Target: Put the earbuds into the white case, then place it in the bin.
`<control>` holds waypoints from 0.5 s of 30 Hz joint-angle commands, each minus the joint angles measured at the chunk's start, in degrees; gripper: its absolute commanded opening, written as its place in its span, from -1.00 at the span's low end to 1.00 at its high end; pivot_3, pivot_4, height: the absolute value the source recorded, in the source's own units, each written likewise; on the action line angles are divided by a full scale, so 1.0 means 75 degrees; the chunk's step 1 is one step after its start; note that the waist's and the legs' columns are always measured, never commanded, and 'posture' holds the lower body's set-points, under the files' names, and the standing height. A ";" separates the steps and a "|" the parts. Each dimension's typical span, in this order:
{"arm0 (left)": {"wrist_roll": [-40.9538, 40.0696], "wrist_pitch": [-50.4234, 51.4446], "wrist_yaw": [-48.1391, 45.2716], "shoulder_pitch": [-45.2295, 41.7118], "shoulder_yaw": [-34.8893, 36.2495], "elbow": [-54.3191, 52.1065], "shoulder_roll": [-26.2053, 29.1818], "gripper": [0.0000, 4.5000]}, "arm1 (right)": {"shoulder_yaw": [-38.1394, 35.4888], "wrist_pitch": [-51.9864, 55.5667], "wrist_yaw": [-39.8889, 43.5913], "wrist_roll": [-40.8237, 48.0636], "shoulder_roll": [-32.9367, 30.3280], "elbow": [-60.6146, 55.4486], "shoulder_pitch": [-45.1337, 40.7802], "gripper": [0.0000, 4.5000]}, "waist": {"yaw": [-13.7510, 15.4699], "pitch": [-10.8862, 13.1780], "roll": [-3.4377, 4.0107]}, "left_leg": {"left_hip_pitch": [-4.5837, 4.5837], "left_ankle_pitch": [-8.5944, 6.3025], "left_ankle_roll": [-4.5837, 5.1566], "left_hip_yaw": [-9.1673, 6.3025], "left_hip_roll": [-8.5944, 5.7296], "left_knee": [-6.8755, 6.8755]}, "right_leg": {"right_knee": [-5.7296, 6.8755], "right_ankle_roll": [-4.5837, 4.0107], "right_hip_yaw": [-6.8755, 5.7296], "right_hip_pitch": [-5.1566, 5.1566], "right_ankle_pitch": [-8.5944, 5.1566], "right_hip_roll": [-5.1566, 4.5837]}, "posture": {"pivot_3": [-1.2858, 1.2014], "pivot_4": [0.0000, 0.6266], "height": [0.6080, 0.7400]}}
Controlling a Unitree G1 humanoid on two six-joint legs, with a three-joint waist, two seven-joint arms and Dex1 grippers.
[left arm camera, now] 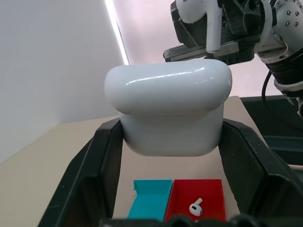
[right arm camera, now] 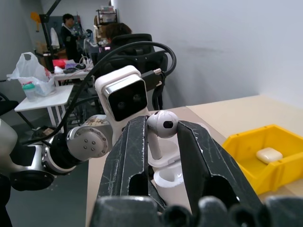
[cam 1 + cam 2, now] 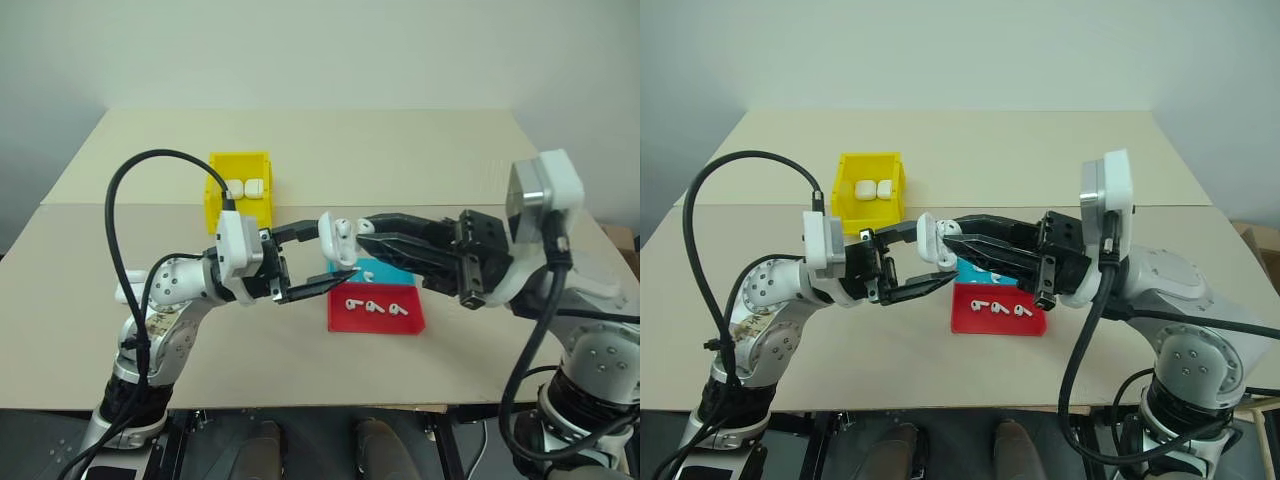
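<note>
My left gripper (image 3: 332, 252) is shut on the white case (image 3: 328, 240), holding it in the air above the trays with its lid flipped open (image 2: 165, 176). My right gripper (image 3: 360, 236) faces it from the right and is shut on one earbud (image 2: 163, 124). The earbud's stem points down, right over the case's open top. In the left wrist view the case (image 1: 168, 113) sits between my two fingers, with the pinched earbud (image 1: 203, 19) just beyond it. Three more earbuds (image 3: 375, 307) lie in the red tray (image 3: 340, 322). The yellow bin (image 3: 215, 205) stands behind to the left.
Two white cases (image 3: 247, 188) lie inside the bin. A blue tray (image 3: 392, 272) sits just behind the red one, partly hidden by my right gripper. The tan table (image 3: 400, 150) stretches behind. People and desks show far behind in the right wrist view.
</note>
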 commanded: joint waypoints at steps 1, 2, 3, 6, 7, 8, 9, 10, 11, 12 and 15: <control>0.0004 -0.0179 0.0043 -0.0037 0.0019 -0.0150 -0.0074 0.23 | 0.0235 -0.0486 -0.0119 0.0014 -0.0149 -0.0031 0.0068 -0.52 | 0.0002 0.0000 0.0000 | -0.0001 0.0000 0.0000 0.0000 0.0000 0.0000 | 0.0000 0.0000 0.0000 -0.0001 0.0000 0.0000 | 0.03 -0.52 1.00; 0.0014 -0.0185 0.0046 -0.0036 0.0011 -0.0153 -0.0095 0.23 | 0.0294 -0.0546 -0.0148 0.0048 -0.0185 -0.0016 0.0094 -0.52 | 0.0002 0.0000 0.0000 | -0.0001 0.0000 0.0000 0.0000 0.0000 0.0000 | -0.0001 0.0000 0.0000 -0.0001 0.0000 0.0000 | 0.03 -0.52 1.00; 0.0007 -0.0231 0.0033 -0.0033 0.0009 -0.0149 -0.0139 0.23 | 0.0416 -0.0719 -0.0183 -0.0117 -0.0204 -0.0057 0.0150 -0.52 | 0.0003 0.0000 0.0000 | -0.0002 0.0000 0.0000 0.0000 0.0000 0.0000 | -0.0001 0.0000 0.0000 -0.0001 0.0000 -0.0001 | 0.03 -0.52 1.00; 0.0009 -0.0215 0.0014 -0.0027 -0.0002 -0.0177 -0.0158 0.23 | 0.0694 -0.0957 -0.0332 -0.0383 -0.0307 -0.0021 0.0244 -0.52 | 0.0004 0.0000 0.0000 | -0.0001 0.0000 0.0000 0.0000 0.0000 0.0000 | -0.0002 0.0000 0.0000 -0.0001 0.0000 0.0000 | 0.03 -0.52 1.00; 0.0024 -0.0226 0.0004 -0.0022 -0.0010 -0.0168 -0.0159 0.23 | 0.0721 -0.1009 -0.0345 -0.0365 -0.0340 0.0012 0.0270 -0.52 | 0.0005 0.0000 0.0000 | -0.0001 0.0000 0.0000 0.0000 0.0000 0.0000 | -0.0002 0.0000 0.0000 -0.0001 0.0000 0.0000 | 0.03 -0.52 1.00; 0.0054 -0.0260 -0.0011 -0.0016 -0.0021 -0.0143 -0.0163 0.23 | 0.0748 -0.1053 -0.0340 -0.0354 -0.0395 0.0036 0.0294 -0.52 | 0.0006 0.0000 0.0000 | -0.0002 0.0000 0.0000 0.0000 0.0000 0.0000 | -0.0002 0.0000 0.0000 -0.0001 0.0000 0.0000 | 0.03 -0.52 1.00; 0.0072 -0.0293 -0.0024 -0.0012 -0.0027 -0.0120 -0.0172 0.23 | 0.0773 -0.1106 -0.0330 -0.0355 -0.0445 0.0049 0.0317 -0.52 | 0.0004 0.0000 0.0000 | -0.0002 0.0000 0.0000 0.0000 0.0000 0.0000 | -0.0002 0.0001 0.0000 -0.0001 0.0000 -0.0001 | 0.03 -0.52 1.00; 0.0088 -0.0309 -0.0022 -0.0013 -0.0037 -0.0109 -0.0179 0.23 | 0.0796 -0.1164 -0.0325 -0.0354 -0.0482 0.0067 0.0343 -0.52 | 0.0005 0.0000 0.0000 | -0.0001 0.0000 0.0000 0.0000 0.0000 0.0000 | -0.0003 0.0000 0.0000 0.0000 0.0000 0.0000 | 0.03 -0.52 1.00; 0.0100 -0.0318 -0.0016 -0.0016 -0.0047 -0.0105 -0.0184 0.23 | 0.0829 -0.1226 -0.0327 -0.0368 -0.0521 0.0085 0.0370 -0.52 | 0.0005 0.0000 0.0000 | -0.0001 0.0000 0.0000 0.0000 0.0000 0.0000 | -0.0002 0.0000 0.0000 0.0000 0.0000 0.0000 | 0.03 -0.52 1.00; 0.0106 -0.0325 -0.0013 -0.0016 -0.0050 -0.0103 -0.0192 0.23 | 0.0868 -0.1265 -0.0340 -0.0379 -0.0562 0.0101 0.0389 -0.52 | 0.0006 0.0000 0.0000 | -0.0001 0.0000 0.0000 0.0000 0.0000 0.0000 | -0.0002 0.0000 0.0000 0.0000 0.0000 0.0000 | 0.03 -0.52 1.00; 0.0153 -0.0363 -0.0005 -0.0019 -0.0063 -0.0075 -0.0255 0.23 | 0.0955 -0.1411 -0.0340 -0.0436 -0.0668 0.0111 0.0459 -0.52 | 0.0008 0.0000 0.0000 | -0.0002 0.0000 0.0000 -0.0001 0.0000 0.0000 | -0.0004 0.0000 0.0000 0.0000 0.0000 0.0000 | 0.03 -0.52 1.00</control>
